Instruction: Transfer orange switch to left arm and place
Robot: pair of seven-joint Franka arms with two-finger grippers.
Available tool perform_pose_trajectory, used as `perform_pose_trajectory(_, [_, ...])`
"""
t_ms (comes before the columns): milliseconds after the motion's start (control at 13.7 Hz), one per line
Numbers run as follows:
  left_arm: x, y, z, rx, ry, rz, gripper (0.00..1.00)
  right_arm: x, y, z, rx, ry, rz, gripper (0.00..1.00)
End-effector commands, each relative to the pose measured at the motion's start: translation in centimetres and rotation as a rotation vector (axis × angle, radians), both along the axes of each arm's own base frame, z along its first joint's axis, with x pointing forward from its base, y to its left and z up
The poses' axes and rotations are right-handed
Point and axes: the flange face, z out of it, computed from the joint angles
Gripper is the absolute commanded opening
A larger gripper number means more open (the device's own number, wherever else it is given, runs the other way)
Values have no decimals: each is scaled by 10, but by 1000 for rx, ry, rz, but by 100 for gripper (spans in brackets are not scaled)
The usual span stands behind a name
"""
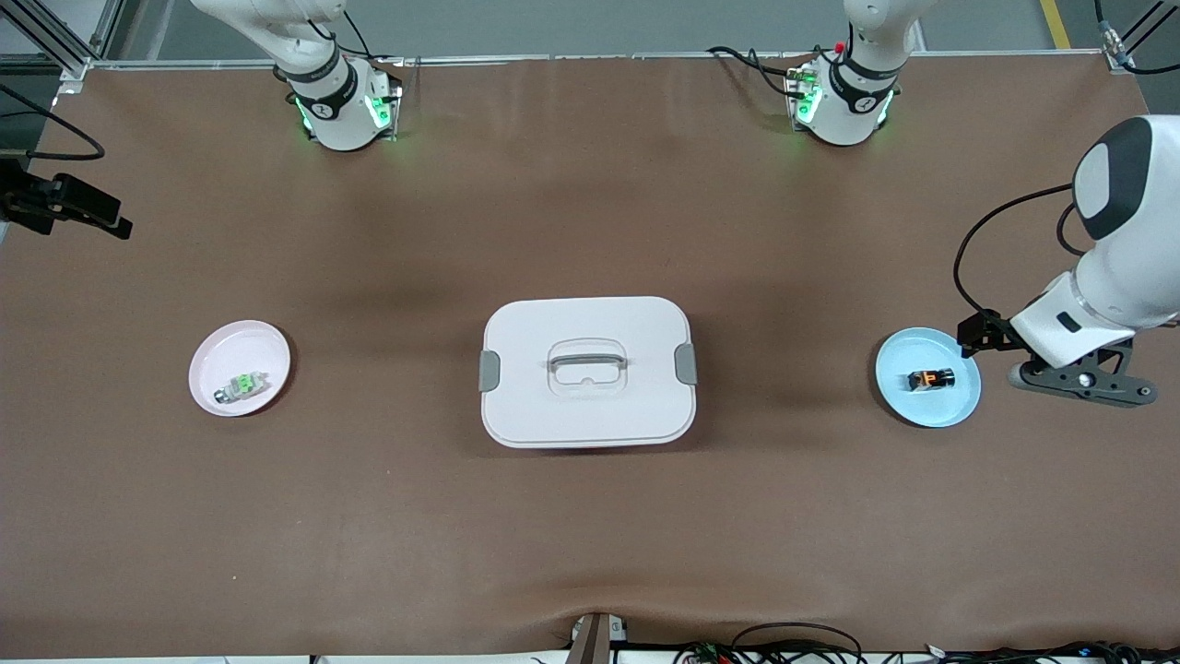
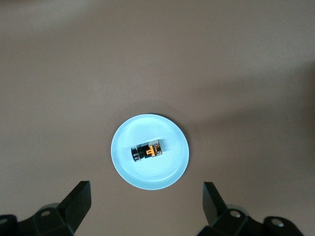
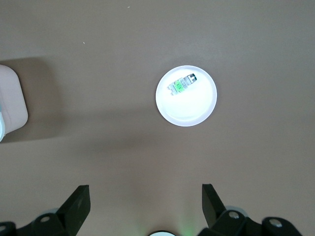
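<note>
The orange switch (image 1: 931, 379), small and black with orange markings, lies on a light blue plate (image 1: 922, 410) toward the left arm's end of the table. My left gripper (image 1: 979, 334) hangs open and empty high over the plate's edge. In the left wrist view the switch (image 2: 147, 151) lies on the plate (image 2: 147, 174) ahead of my open left gripper (image 2: 146, 186). The white lidded box (image 1: 590, 323) stands mid-table. My right gripper (image 3: 145, 188) is open and empty, high over bare table; the front view shows it at the left edge.
A clear switch with green (image 1: 241, 385) lies on a pale pink plate (image 1: 230, 346) toward the right arm's end; both show in the right wrist view (image 3: 181, 84), (image 3: 189, 110), with a box corner (image 3: 10, 98). My black right gripper hangs over that table edge.
</note>
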Motion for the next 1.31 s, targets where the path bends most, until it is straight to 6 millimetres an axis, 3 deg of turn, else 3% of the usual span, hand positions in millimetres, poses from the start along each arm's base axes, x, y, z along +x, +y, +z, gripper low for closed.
perform_pose_trajectory(0, [-5, 1, 20, 7, -9, 38, 100, -7, -2, 6, -10, -12, 9, 100])
perform_pose_trajectory(73, [-6, -1, 21, 37, -13, 38, 100, -7, -3, 6, -12, -12, 9, 100])
perform_pose_trajectory(146, [-6, 16, 22, 48, -12, 73, 100, -7, -3, 6, -12, -13, 7, 100])
perform_pose_trajectory(365, [-16, 27, 50, 44, -42, 83, 100, -7, -1, 6, -13, -16, 10, 100])
perform_pose_trajectory(584, [-33, 12, 78, -62, -46, 138, 100, -6, -1, 5, -12, -15, 12, 100])
perform_pose_trajectory(729, [-51, 11, 97, -59, -19, 140, 100, -6, -1, 5, -12, -16, 12, 100])
perform_pose_trajectory(1240, [-105, -31, 148, -65, 27, 236, 100, -6, -1, 6, -13, -18, 12, 100])
